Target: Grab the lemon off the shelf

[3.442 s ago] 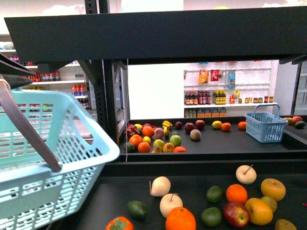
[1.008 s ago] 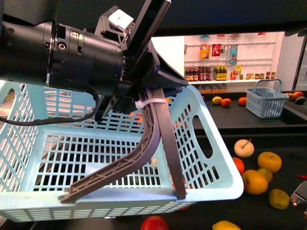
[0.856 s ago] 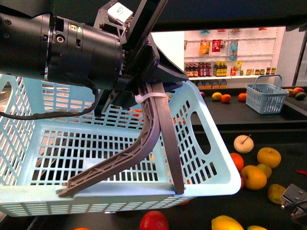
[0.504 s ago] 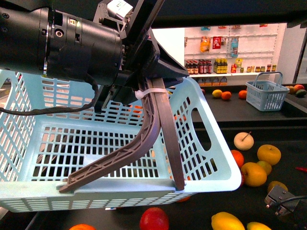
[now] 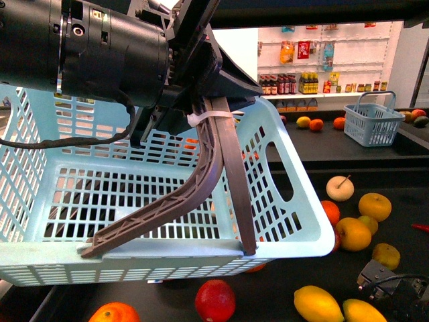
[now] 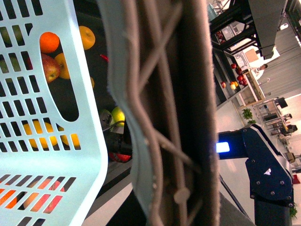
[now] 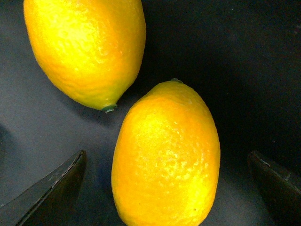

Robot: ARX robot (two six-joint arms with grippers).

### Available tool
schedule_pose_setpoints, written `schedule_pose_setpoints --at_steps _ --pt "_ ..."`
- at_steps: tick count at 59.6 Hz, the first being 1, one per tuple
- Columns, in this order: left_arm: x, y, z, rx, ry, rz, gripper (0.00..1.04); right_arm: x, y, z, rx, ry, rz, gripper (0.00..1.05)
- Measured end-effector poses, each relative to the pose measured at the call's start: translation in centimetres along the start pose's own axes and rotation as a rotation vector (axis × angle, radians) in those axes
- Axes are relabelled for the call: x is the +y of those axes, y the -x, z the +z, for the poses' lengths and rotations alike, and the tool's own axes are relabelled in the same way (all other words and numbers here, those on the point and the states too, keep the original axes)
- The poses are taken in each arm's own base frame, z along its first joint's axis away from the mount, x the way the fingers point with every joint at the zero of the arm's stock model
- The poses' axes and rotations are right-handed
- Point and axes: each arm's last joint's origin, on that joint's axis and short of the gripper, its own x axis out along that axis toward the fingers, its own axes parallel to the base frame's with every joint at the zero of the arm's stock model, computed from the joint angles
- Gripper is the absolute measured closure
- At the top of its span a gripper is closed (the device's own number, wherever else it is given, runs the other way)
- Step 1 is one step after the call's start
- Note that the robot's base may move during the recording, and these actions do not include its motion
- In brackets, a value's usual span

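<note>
Fruit litters the matte black tray of the shelf (image 5: 288, 285) as the robot's right gripper (image 7: 164, 186) hangs over the lemon (image 7: 167, 155) — an oval, pebble-skinned fruit, bright yellow deepening to orange on its flanks, with a small green nub at its pointed end. The gripper's two dark, wedge-shaped fingers (image 7: 51, 183) stand spread wide, one on each side of the lemon and clear of its skin. A second lemon (image 7: 84, 47) of the same shape lies just beside it, with a thin dark gap between them. In the front view both lemons rest low on the front tray, at the bottom right, next to the right gripper.

The left gripper (image 5: 211, 107), at the end of a thick black cylindrical arm, is clamped on the ribbed grey handle (image 5: 201, 194) of a pale blue plastic basket (image 5: 301, 228) whose slotted lattice walls fill much of the front view. A white cable tie (image 5: 208, 119) wraps the handle just below the jaws. Below the basket's rim lie a glossy red apple (image 5: 214, 300) and an orange (image 5: 112, 314). To the right sit a round cream pear (image 5: 340, 188) with a stem and smooth yellow-orange apples (image 5: 375, 206).
</note>
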Motion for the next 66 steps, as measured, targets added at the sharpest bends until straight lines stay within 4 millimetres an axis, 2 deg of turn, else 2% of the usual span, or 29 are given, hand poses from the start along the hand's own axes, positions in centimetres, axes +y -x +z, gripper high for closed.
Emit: schedule_pose_setpoints --at_steps 17,36,44,50,57,66 --pt "0.0 0.0 0.0 0.0 0.0 0.0 0.95 -0.2 -1.2 -0.4 -0.002 0.002 -0.005 0.02" --pt "0.0 0.0 0.0 0.0 0.0 0.0 0.95 -0.2 -1.4 -0.5 0.005 -0.025 -0.006 0.44" --pt "0.0 0.0 0.0 0.0 0.0 0.0 0.95 -0.4 -1.2 -0.6 -0.013 -0.035 -0.032 0.52" --pt "0.0 0.0 0.0 0.0 0.0 0.0 0.95 -0.9 -0.3 -0.5 -0.04 -0.063 -0.071 0.53" --pt "0.0 0.0 0.0 0.0 0.0 0.0 0.95 -2.1 1.8 0.5 -0.114 -0.085 -0.131 0.54" --pt "0.0 0.0 0.0 0.0 0.0 0.0 0.95 -3.8 6.3 3.1 -0.234 -0.071 -0.214 0.54"
